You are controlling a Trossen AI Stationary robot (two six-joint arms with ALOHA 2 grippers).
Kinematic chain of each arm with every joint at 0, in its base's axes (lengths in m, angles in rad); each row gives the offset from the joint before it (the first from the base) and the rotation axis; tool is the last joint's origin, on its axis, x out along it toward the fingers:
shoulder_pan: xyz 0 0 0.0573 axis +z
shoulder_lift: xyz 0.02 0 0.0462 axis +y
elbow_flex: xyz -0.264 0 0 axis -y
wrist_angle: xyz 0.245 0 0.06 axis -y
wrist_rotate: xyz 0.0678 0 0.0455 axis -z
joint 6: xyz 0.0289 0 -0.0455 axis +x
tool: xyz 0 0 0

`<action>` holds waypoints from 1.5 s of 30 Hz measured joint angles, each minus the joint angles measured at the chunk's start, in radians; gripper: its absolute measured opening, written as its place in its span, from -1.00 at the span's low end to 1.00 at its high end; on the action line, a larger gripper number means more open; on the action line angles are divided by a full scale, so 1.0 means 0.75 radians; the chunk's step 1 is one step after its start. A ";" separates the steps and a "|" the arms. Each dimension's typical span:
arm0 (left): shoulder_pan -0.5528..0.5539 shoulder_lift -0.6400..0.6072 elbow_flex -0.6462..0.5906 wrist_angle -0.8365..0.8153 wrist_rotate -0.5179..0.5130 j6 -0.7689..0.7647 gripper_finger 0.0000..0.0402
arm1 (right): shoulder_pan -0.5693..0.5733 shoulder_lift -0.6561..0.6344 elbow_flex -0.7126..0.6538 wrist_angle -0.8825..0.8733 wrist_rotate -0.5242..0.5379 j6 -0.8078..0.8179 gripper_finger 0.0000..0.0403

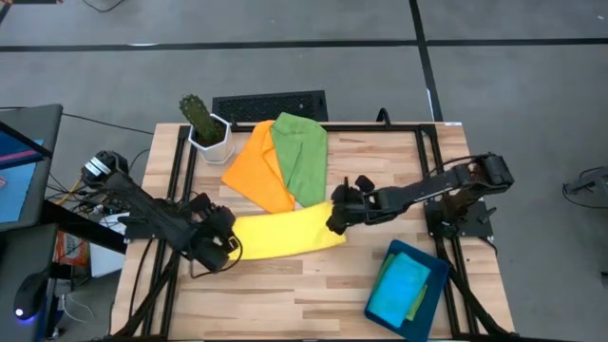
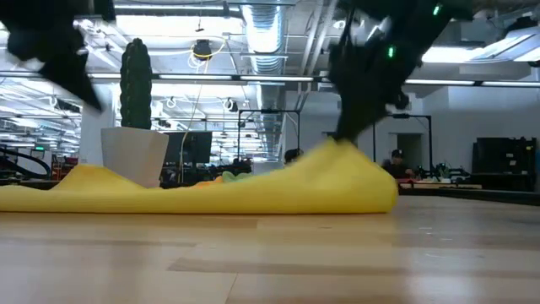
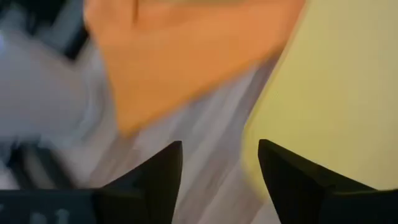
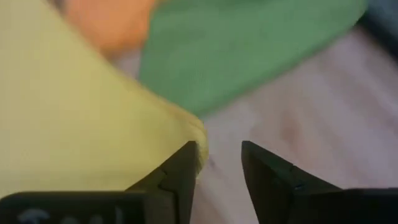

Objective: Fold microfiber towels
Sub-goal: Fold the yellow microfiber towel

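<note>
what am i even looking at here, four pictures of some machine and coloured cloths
It is a robot with two dark arms at a wooden table, folding towels. One picture looks straight down, one looks level across the tabletop, and two come from cameras on the arms' wrists, looking past each hand's own two fingers.

From above, the left hand is at one end of the yellow towel and the right hand at the other end. In both wrist views the fingers stand apart with nothing between them, so neither hand holds the towel; it lies folded on the table.

Behind it lie an orange towel and a green towel, overlapping. A potted cactus stands at the back corner. A dark tray near the right arm holds a blue towel, with an edge of another cloth beside it.
</note>
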State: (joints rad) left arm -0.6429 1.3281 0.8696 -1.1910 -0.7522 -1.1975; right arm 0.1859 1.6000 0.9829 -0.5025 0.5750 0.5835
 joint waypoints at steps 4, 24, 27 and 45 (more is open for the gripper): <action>-0.081 -0.150 -0.048 0.273 -0.199 0.058 -0.12 | 0.076 -0.083 -0.028 0.147 0.154 -0.016 -0.26; -0.034 -0.141 -0.726 1.476 -0.270 0.122 -0.77 | 0.110 0.170 -0.204 0.641 0.134 0.121 -0.38; -0.026 -0.087 -0.751 1.485 -0.215 0.065 -0.87 | 0.087 0.275 -0.202 0.642 0.091 0.180 -0.46; -0.025 0.056 -0.759 1.423 -0.014 -0.093 -1.00 | 0.193 0.034 -0.198 0.380 0.143 0.217 -0.65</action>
State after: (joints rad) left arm -0.6617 1.3698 0.3000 -0.1238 -0.7627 -1.2673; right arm 0.3309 1.6254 0.8344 -0.2174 0.6825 0.7464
